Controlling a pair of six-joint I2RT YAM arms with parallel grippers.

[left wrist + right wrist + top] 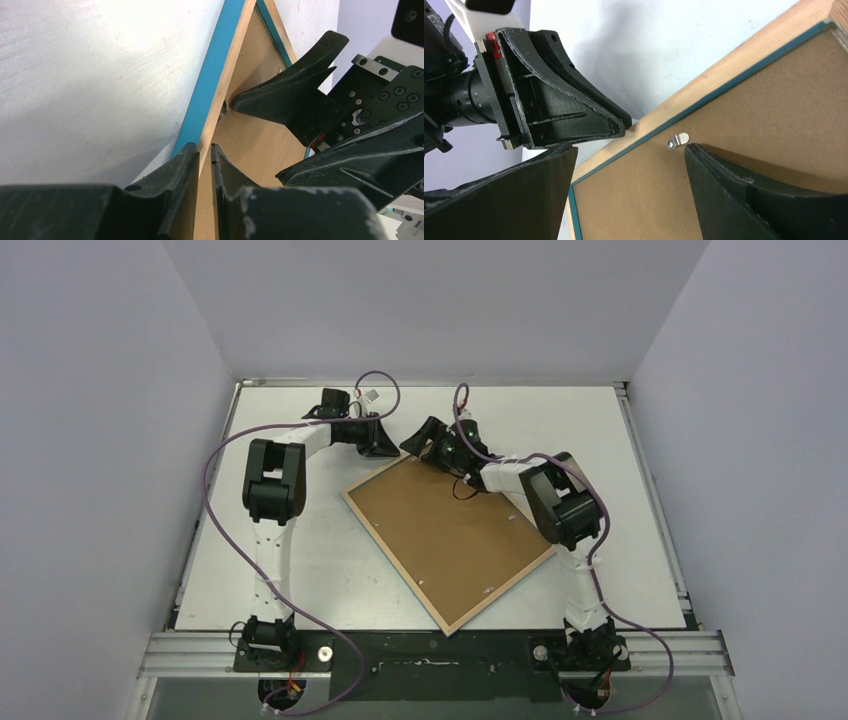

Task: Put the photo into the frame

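Large rectangular picture frame (392, 558), blue-fronted with a light wooden reverse, lies reverse-up on the white desk (300, 580). A plain brown backing board (450, 535) sits inside it. The balloon photo is not visible; I cannot tell whether it lies beneath the board. Left gripper (204, 152) is clenched on the frame's far rail. Right gripper (629, 150) is released, one finger beside the small metal turn clip (678, 140). Recommended: keep the rail steady and turn the clip by fingertip, without pressing on the board.
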